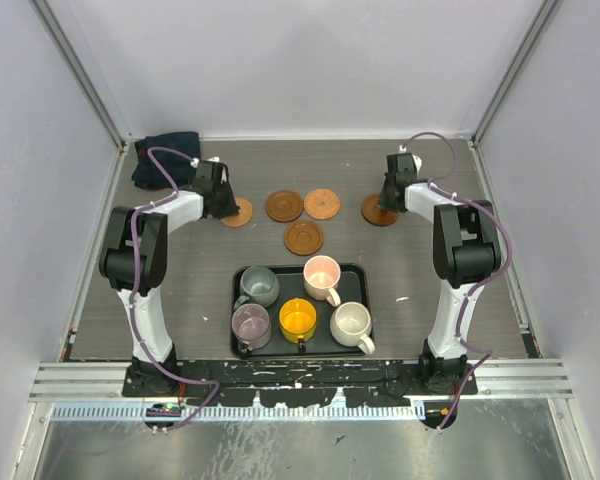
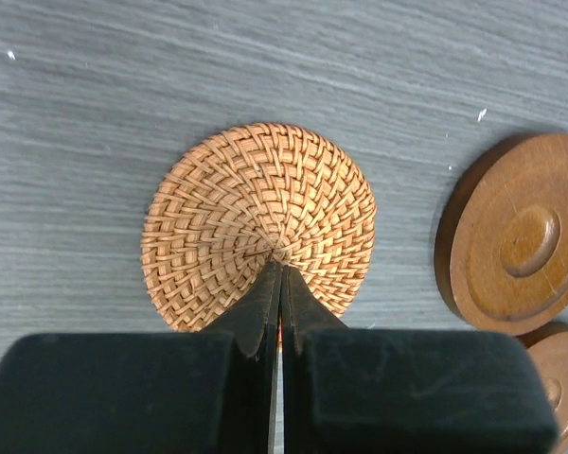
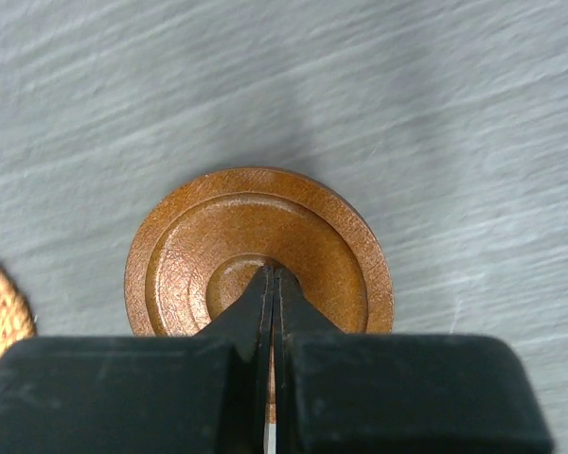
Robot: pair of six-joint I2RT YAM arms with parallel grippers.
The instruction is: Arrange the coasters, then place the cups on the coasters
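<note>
Tray [image 1: 288, 272], near centre: five cups [image 1: 298, 320] inside. Beyond it: lone coaster [image 1: 303, 238]. Further back: coaster pair [image 1: 284, 206], side by side. Left gripper [image 2: 279, 265]: clenched empty, tips on centre of woven coaster [image 2: 256, 208]. Right gripper [image 3: 272, 272]: clenched empty, tips on centre of ringed coaster [image 3: 256, 227]. Cloth [image 1: 165, 160]: far left corner.

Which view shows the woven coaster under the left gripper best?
The left wrist view: the woven coaster sits large in the middle, only its near edge behind the shut left gripper. The top view shows it small, partly under that gripper. The right wrist view misses it.
</note>
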